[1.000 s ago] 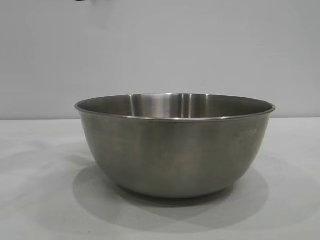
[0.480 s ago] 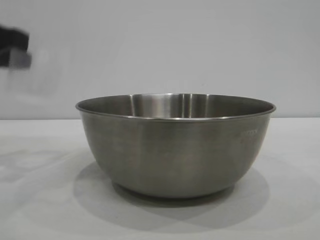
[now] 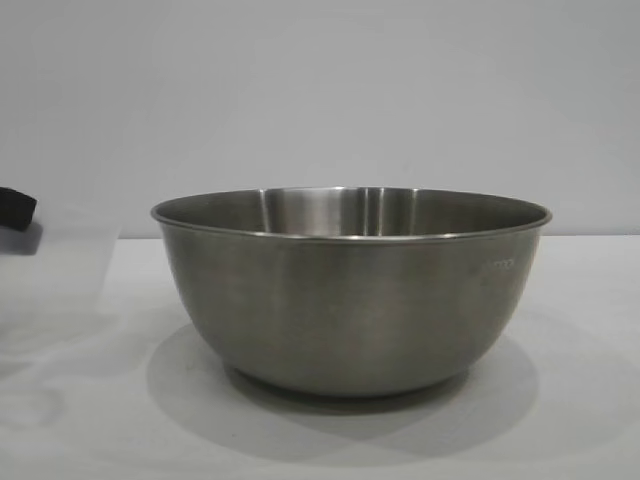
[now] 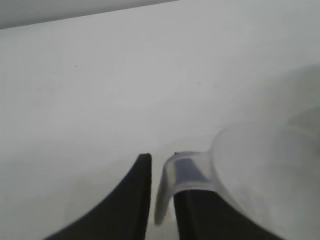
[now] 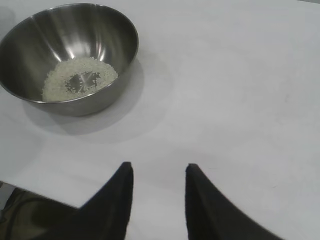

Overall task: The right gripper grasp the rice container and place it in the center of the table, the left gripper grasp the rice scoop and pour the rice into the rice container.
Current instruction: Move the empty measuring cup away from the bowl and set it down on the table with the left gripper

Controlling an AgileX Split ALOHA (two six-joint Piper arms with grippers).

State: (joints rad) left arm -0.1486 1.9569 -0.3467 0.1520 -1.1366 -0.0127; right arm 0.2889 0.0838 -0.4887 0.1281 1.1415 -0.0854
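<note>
in the left wrist view the left gripper (image 4: 162,172) sits low over the white table (image 4: 100,100), its two dark fingers standing a narrow gap apart with the handle tab of the rice scoop (image 4: 260,175) between them. the translucent cup body lies just off to one side of the fingers. whether the fingers are clamping the tab or slackening off it cannot be told from this view.

what has changed shows in the exterior view: half a second ago a dark blurred shape hung high at the left edge, well above the bowl's rim; now the left arm's dark tip (image 3: 15,208) is lower, at about rim height, and the pale scoop (image 3: 60,285) reads as a faint ghost down by the tabletop. a second ago nothing of that arm was in that part of the picture. my reading is that the scoop is being brought back down and set on the table, to the left of the bowl.

farther off, the right gripper (image 5: 156,172) hovers over bare table, fingers apart, holding nothing, well clear of the bowl.

the rice container (image 3: 350,290) stands upright mid-table, brushed steel with a rolled rim. from the right wrist view a shallow ring of rice (image 5: 80,77) lies in its bottom, so the pour looks done.
</note>
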